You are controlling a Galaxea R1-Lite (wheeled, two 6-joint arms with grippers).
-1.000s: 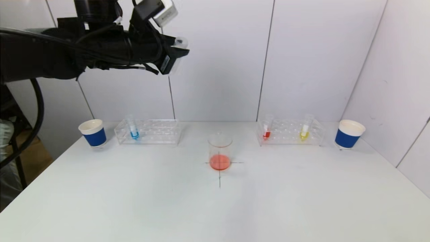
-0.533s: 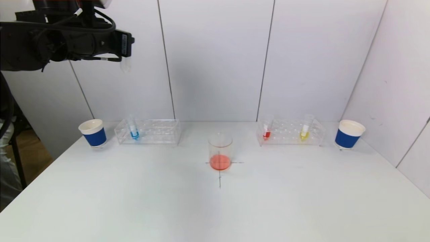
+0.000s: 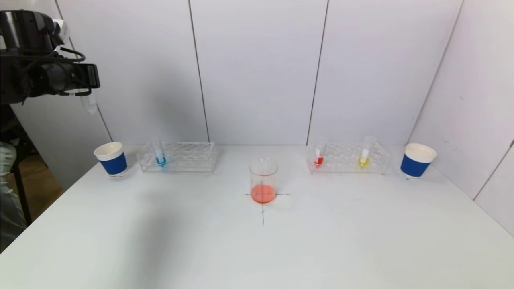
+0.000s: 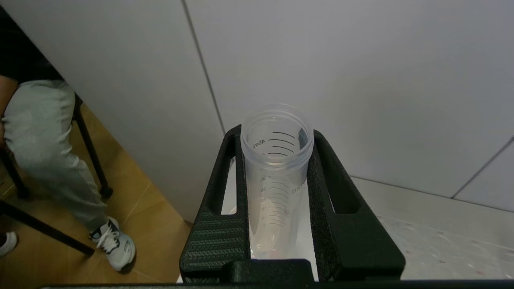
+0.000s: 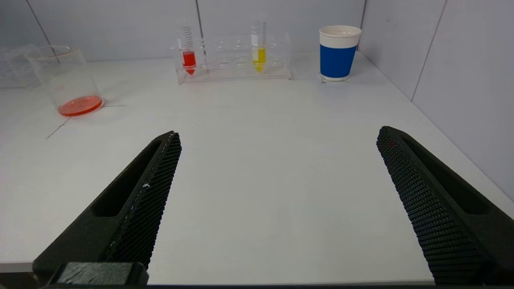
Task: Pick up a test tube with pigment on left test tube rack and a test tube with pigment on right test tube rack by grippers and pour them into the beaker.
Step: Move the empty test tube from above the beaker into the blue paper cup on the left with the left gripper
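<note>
Left pincer [image 4: 277, 188] clamped on an empty graduated test tube [image 4: 276, 176], high above the bench's [image 3: 257, 249] far-left corner, over the left blue paper cup [image 3: 111, 158]. Tube long axis roughly vertical, mouth up, conical tip down. Right pincer [image 5: 277, 180] spread wide, holding nothing, low over the near right bench. Beaker [image 3: 263, 180] upright on the centre cross mark, orange-red liquid at bottom. Left rack [image 3: 176, 157] has a blue tube [image 3: 159, 154]; right rack [image 3: 347, 158] has a red tube [image 3: 319, 154] and a yellow tube [image 3: 365, 152], all upright. Right blue paper cup [image 3: 417, 160] just beside the right rack.
</note>
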